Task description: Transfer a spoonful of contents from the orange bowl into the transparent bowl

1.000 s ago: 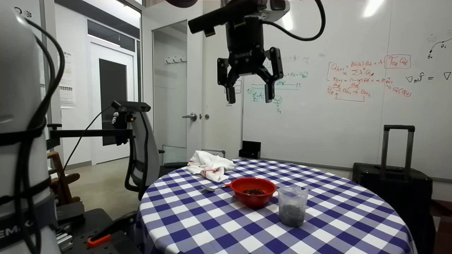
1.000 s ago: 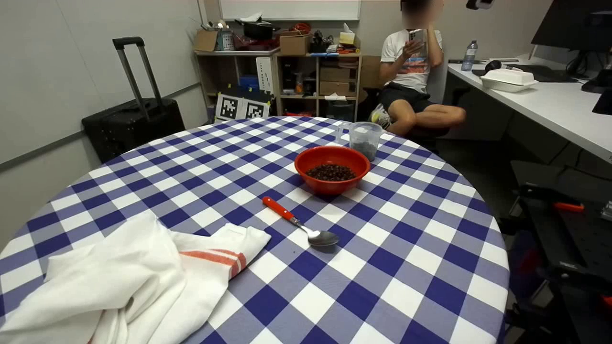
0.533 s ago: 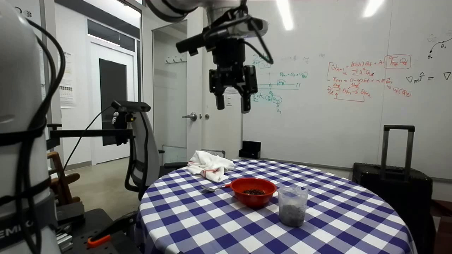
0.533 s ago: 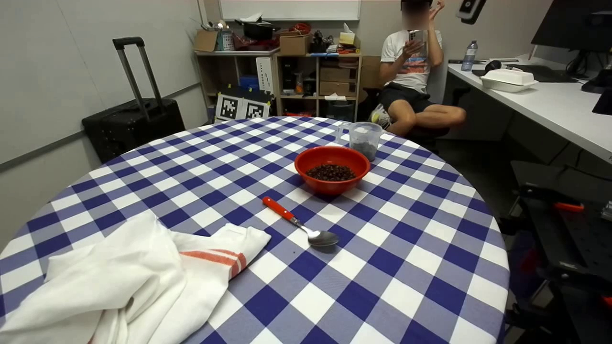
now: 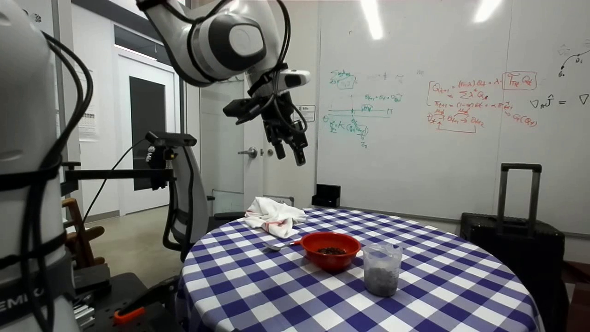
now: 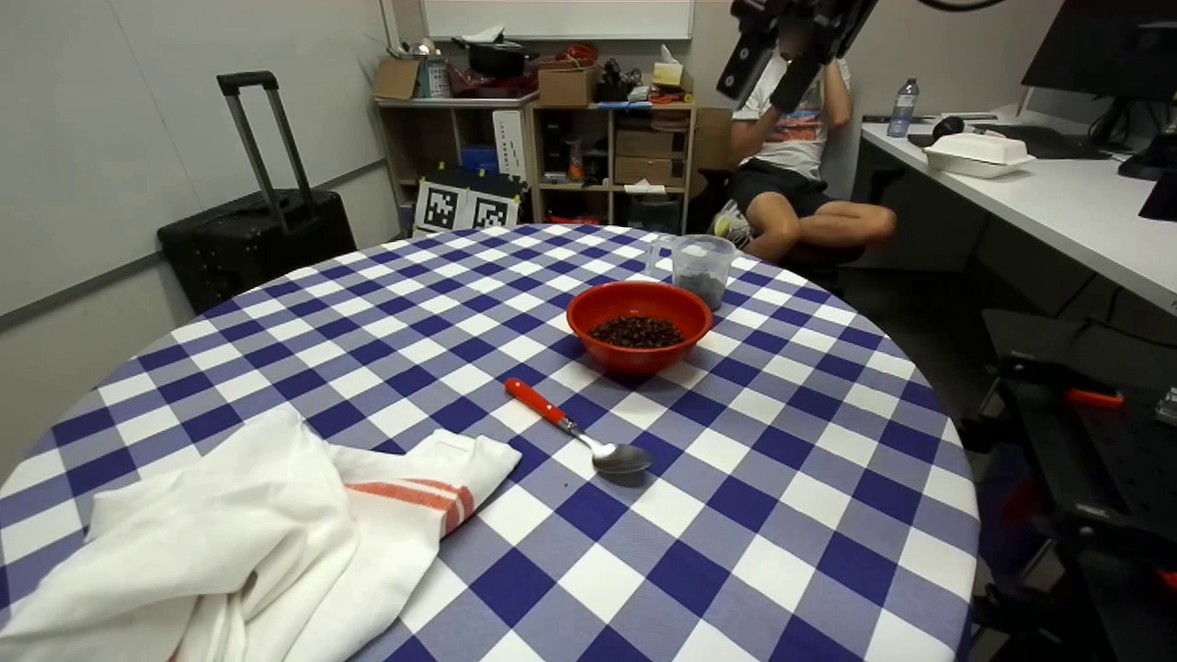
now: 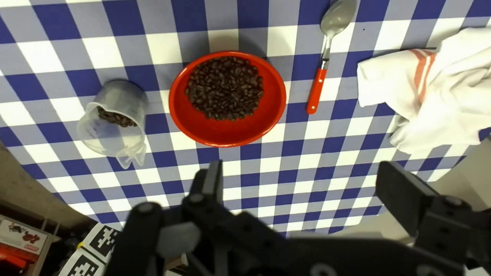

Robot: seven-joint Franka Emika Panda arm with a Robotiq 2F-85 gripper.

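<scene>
The orange-red bowl (image 5: 329,263) stands upright on the table and holds dark beans; it also shows in the wrist view (image 7: 226,134). The transparent container is a clear measuring cup (image 5: 381,269) beside the bowl, with some dark beans inside, seen in the wrist view (image 7: 124,94). A spoon (image 6: 579,432) with an orange-red handle lies on the table on the other side of the bowl, also in the wrist view (image 7: 324,63). My gripper (image 5: 291,159) is high above the table, tilted, open and empty; its fingers are wide apart in the wrist view (image 7: 301,165).
A crumpled white towel (image 6: 267,524) with red stripes lies near the spoon. A blue and white checkered cloth (image 6: 782,570) covers the round table. A person (image 6: 791,184) sits beyond the table. A black suitcase (image 5: 511,258) stands beside it.
My gripper has moved left and down in an exterior view and has tilted. Its fingers have come into view at the top of an exterior view. The bowl, cup and spoon have not moved.
</scene>
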